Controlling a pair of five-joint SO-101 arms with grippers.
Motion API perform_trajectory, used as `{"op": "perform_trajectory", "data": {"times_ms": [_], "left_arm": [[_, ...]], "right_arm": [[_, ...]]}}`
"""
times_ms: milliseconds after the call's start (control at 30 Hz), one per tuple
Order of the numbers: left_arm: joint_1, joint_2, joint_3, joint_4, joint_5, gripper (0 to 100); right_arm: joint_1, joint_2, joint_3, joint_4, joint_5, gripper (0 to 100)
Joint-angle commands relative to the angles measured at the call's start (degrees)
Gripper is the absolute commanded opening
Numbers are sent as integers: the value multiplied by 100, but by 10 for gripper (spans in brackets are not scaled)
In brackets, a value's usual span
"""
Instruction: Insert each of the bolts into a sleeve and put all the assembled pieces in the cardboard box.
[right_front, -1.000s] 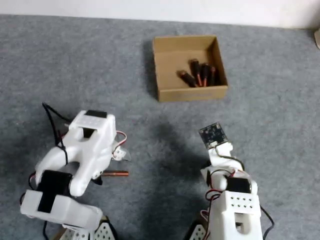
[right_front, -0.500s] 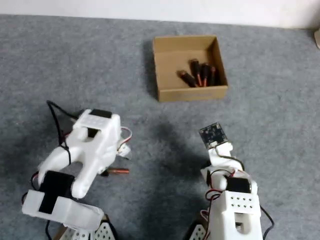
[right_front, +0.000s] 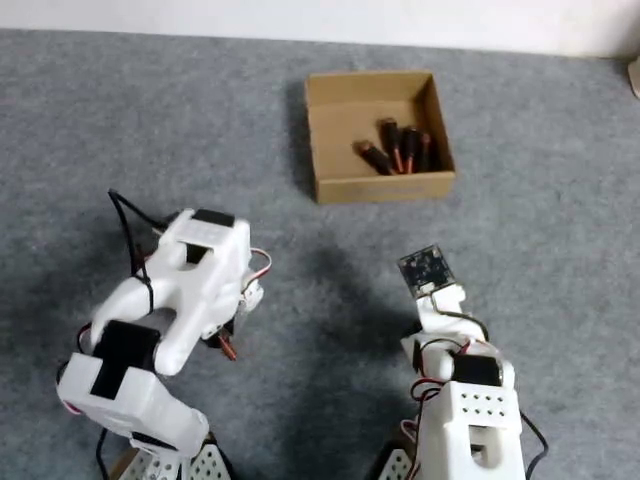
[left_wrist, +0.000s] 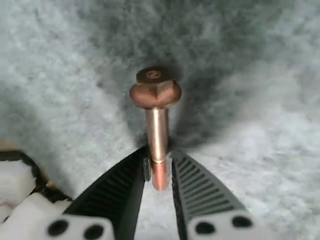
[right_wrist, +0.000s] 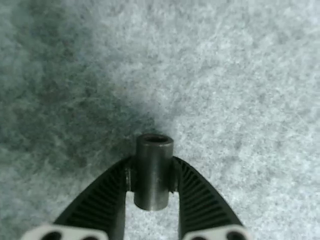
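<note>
While the high view gives the bolt (right_front: 228, 347) as a mere coppery stub under the left arm, the left wrist view resolves its flanged hexagonal head and smooth shank, the tip pinched between the left gripper's (left_wrist: 159, 169) ribbed black fingers over fuzzy grey carpet (left_wrist: 260, 75). The right gripper (right_wrist: 152, 172) clamps a dark, matte, hollow cylindrical sleeve (right_wrist: 153, 150). Farther off, the square cardboard box (right_front: 380, 186) holds several assembled pieces (right_front: 398, 148).
</note>
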Motion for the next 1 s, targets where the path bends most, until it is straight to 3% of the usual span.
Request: {"op": "perform_trajectory", "data": {"times_ms": [0, 133, 233, 600, 733, 867, 967], "left_arm": [[-75, -66, -356, 624, -782, 6], [-92, -66, -927, 941, -2681, 5], [-57, -66, -1367, 1020, -3604, 5], [-13, -66, -3415, 1002, -5644, 5], [-22, -84, -4303, 818, -6057, 5], [4, -532, -4971, 765, -6796, 5], [13, -1218, -5024, 765, -6919, 5]], "right_arm": [[31, -66, -22, -180, 88, 6], [31, -66, -22, -180, 88, 6], [31, -66, -22, -180, 88, 6], [31, -66, -22, -180, 88, 6], [31, -66, -22, -180, 88, 6], [31, -66, -22, -180, 79, 6], [31, -66, -22, -180, 79, 6]]}}
